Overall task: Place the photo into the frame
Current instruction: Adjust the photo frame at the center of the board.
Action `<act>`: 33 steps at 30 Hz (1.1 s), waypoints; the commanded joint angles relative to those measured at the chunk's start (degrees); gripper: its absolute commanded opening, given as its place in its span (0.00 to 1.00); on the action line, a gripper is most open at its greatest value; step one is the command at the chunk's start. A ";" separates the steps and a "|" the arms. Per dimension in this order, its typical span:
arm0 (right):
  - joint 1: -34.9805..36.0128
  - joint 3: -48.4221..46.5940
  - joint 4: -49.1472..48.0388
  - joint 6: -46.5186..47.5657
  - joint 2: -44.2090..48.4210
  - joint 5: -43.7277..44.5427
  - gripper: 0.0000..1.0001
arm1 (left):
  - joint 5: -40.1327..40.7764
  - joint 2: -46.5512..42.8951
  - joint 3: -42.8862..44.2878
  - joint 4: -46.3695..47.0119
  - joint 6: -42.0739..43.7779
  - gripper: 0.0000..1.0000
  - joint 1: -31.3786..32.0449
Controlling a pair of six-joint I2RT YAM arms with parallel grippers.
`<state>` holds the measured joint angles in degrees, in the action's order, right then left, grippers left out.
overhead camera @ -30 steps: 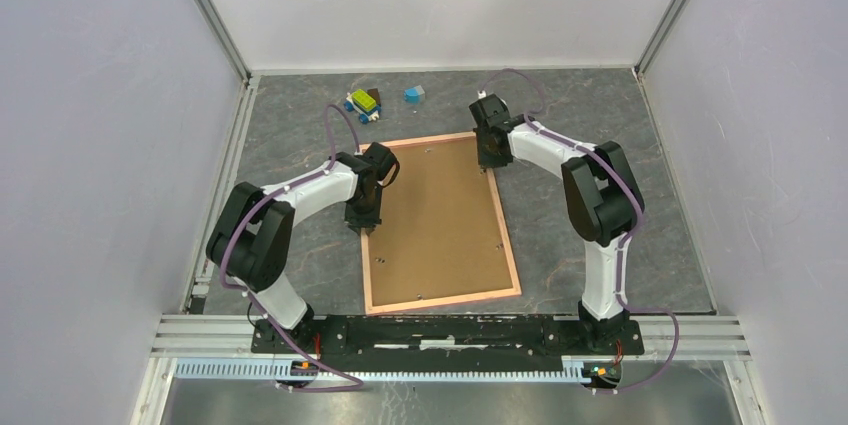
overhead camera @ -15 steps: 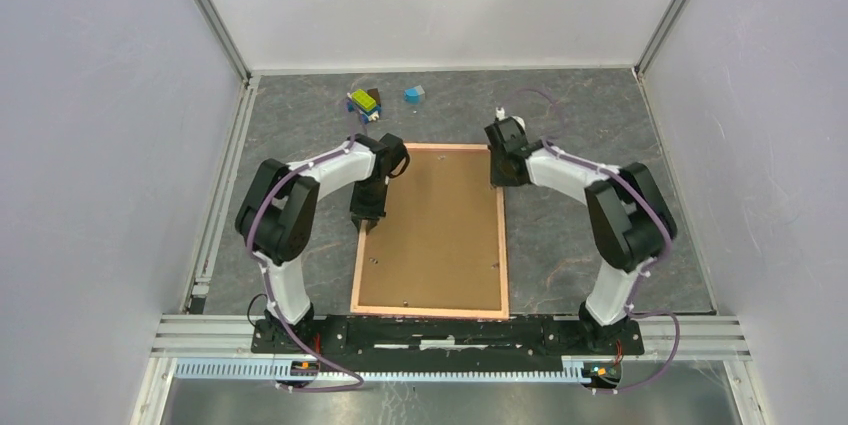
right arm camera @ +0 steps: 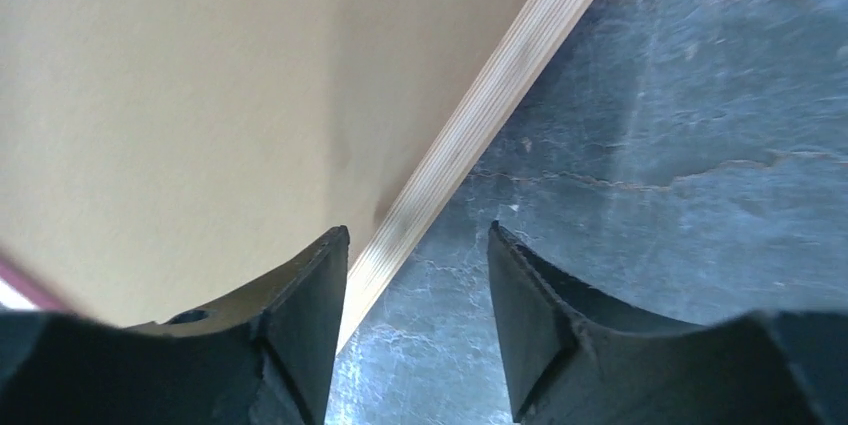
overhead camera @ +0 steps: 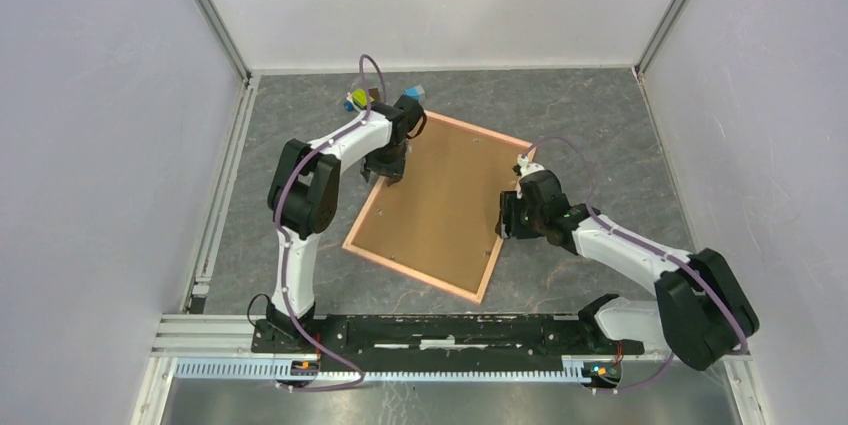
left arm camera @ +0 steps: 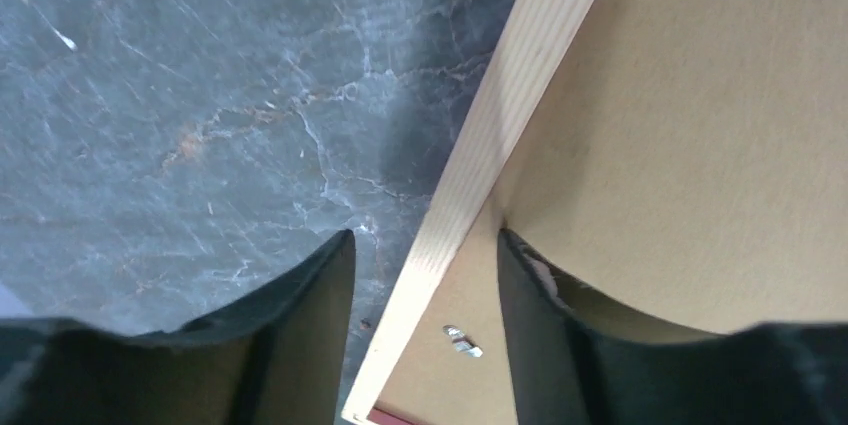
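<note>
The pink, thin-railed rectangular picture frame (overhead camera: 410,273) lies back-up on the table, its brown backing board (overhead camera: 440,200) facing the camera. It sits askew, with its far end swung toward the right.

The left end effector (overhead camera: 388,170) stands over the frame's left long rail about midway along it. In the left wrist view its fingers are apart (left arm camera: 422,235) and straddle the pale wooden rail (left arm camera: 500,115). The inner finger (left arm camera: 545,335) is on the board side, against the rail's inner edge. The outer finger (left arm camera: 300,330) is over the table with a gap to the rail.

The right end effector (overhead camera: 503,228) stands over the right long rail, about midway along it. Its fingers are also apart (right arm camera: 416,228). One finger (right arm camera: 300,315) is on the board side at the rail (right arm camera: 480,115), and the other (right arm camera: 540,325) is over bare stone.

Half a second ago the frame lay nearly square to the table's edges and closer to the arm bases. It has since turned clockwise and slid away. The left arm has reached farther out and the right end effector has drawn nearer.

The table (overhead camera: 600,125) is dark grey with pale marbled veins. Pale, plain walls with metal corner posts enclose it. A small yellow-and-blue toy (overhead camera: 355,99) and a blue block (overhead camera: 411,92) lie at the far side, just behind the left arm.
</note>
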<state>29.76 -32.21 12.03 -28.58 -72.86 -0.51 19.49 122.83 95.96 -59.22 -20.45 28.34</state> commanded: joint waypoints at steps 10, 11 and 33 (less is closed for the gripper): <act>-0.24 -6.64 6.40 9.81 7.98 9.72 0.65 | -24.62 -42.23 -35.38 10.40 -37.80 1.00 0.07; -0.23 -7.09 6.55 9.82 7.47 9.64 0.64 | -27.72 -44.88 -39.03 12.69 -42.90 0.99 0.46; -0.56 -5.76 8.97 9.22 10.63 12.51 0.62 | -24.57 -41.44 -60.04 38.14 -87.07 0.45 18.07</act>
<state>29.50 -37.67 21.34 -19.64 -62.72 10.35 -7.62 80.99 34.85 -19.44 -105.38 46.24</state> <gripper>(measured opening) 0.624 0.473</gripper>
